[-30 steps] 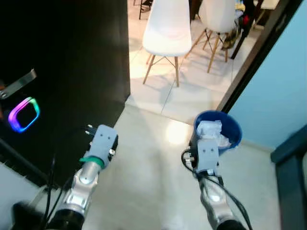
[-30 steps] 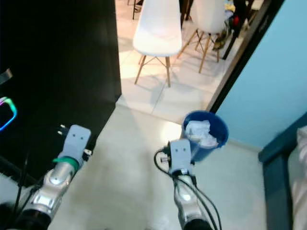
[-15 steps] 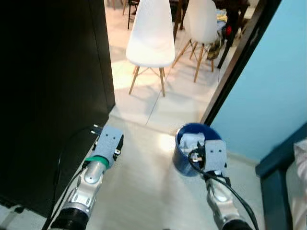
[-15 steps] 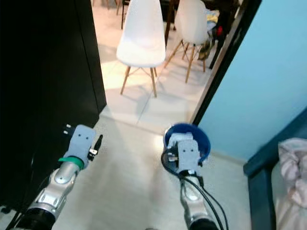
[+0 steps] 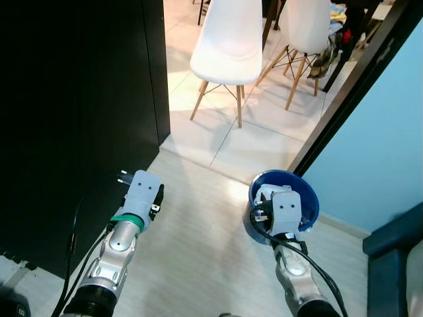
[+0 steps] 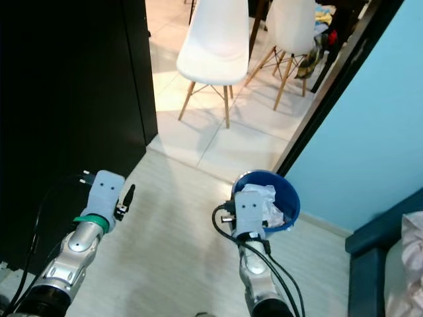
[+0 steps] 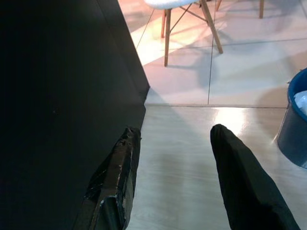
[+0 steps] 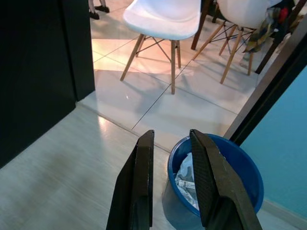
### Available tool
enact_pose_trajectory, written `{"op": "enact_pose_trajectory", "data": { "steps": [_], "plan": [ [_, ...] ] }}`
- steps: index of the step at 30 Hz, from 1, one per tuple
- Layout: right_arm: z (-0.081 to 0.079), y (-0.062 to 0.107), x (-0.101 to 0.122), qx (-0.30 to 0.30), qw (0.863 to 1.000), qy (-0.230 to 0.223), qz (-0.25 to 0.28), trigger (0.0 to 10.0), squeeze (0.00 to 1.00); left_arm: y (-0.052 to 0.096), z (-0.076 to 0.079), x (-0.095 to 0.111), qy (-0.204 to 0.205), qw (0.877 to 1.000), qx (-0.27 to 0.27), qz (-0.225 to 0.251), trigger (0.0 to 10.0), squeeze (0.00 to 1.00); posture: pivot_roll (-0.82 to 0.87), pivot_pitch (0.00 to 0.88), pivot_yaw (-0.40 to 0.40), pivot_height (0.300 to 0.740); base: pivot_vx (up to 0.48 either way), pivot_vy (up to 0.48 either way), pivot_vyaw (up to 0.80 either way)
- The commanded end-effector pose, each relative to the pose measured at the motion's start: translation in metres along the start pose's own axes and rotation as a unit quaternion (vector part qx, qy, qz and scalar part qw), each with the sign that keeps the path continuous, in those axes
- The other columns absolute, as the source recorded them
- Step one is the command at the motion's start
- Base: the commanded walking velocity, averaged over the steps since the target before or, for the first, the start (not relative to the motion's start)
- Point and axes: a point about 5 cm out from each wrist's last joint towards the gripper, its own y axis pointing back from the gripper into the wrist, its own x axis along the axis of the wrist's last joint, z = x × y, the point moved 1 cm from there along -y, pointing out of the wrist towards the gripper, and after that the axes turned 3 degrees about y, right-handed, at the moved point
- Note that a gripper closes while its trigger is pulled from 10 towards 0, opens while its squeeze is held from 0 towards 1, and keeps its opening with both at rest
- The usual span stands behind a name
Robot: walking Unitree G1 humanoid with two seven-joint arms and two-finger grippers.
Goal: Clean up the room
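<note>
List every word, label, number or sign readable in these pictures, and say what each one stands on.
No readable text in any view.
Blue bin: plain wall, no label; the crumpled white paper inside carries no legible print.
White chair: no markings.
Black cabinet: plain dark surface.
Left gripper and right gripper: no lettering on the black fingers.

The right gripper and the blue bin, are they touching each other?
Apart. In the right wrist view the right gripper hangs open above the blue bin, holding nothing.

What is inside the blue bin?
The blue bin holds crumpled white paper or plastic. Anything beneath that is covered, and the right gripper blocks part of the inside.
</note>
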Motion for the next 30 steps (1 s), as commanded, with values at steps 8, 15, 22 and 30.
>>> {"op": "enact_pose_trajectory", "data": {
  "steps": [8,15,22,30],
  "plan": [
    [-0.001,0.006,-0.008,0.001,1.000,0.000,-0.016,10.0,0.00,0.003,0.004,-0.011,0.004,1.000,0.001,-0.030,10.0,0.00,-0.07,0.026,0.020,0.740,0.000,0.000,0.00],
    [0.000,0.006,-0.009,0.000,1.000,0.001,-0.018,10.0,0.00,0.004,0.014,-0.015,0.019,0.999,-0.026,-0.042,10.0,0.00,-0.08,0.026,0.021,0.740,0.000,0.000,0.00],
    [0.000,0.006,-0.009,0.000,1.000,0.002,-0.018,10.0,0.00,0.004,0.013,-0.012,0.048,0.998,-0.014,-0.034,10.0,0.00,-0.08,0.022,0.019,0.740,0.000,0.000,0.00],
    [0.001,0.005,-0.009,0.002,1.000,0.004,-0.020,10.0,0.00,0.003,0.015,-0.011,0.060,0.998,-0.014,-0.032,10.0,0.00,-0.08,0.017,0.014,0.740,0.000,0.000,0.00]
  ]
}}
